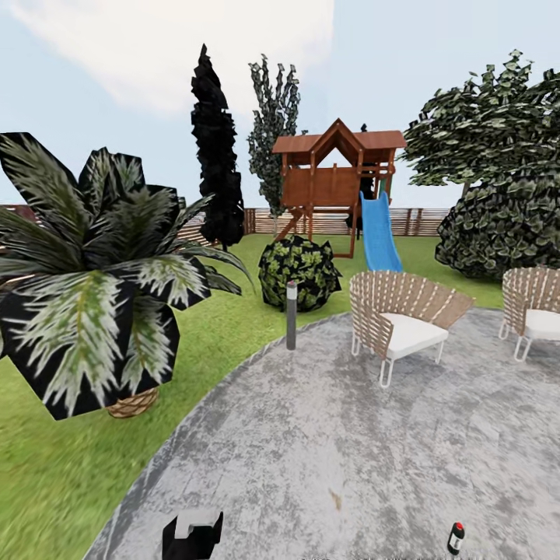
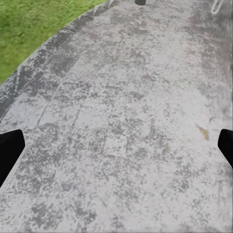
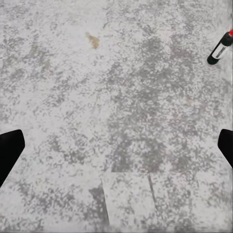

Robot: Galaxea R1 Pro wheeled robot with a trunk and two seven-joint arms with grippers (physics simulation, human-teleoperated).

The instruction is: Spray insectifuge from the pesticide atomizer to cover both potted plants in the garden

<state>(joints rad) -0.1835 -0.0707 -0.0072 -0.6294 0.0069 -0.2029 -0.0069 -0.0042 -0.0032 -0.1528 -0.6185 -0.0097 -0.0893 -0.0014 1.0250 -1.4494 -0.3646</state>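
The pesticide atomizer (image 1: 456, 538) stands upright on the grey paved patio (image 1: 334, 435) at the lower right of the head view, a slim dark bottle with a red top. In the right wrist view the atomizer (image 3: 221, 47) shows a pale label, well ahead of and to one side of my right gripper (image 3: 116, 150), which is open over bare paving. My left gripper (image 2: 116, 150) is also open above the patio, holding nothing; its arm's end (image 1: 192, 537) shows low in the head view. One potted plant is in view at the left of the head view.
A big leafy plant in a wicker basket (image 1: 132, 404) stands on the lawn at left. A grey bollard lamp (image 1: 292, 315) marks the patio edge, with a round bush (image 1: 299, 272) behind. Two wicker chairs (image 1: 400, 327) (image 1: 537, 311) sit at the patio's far side; playhouse and blue slide (image 1: 379, 233) beyond.
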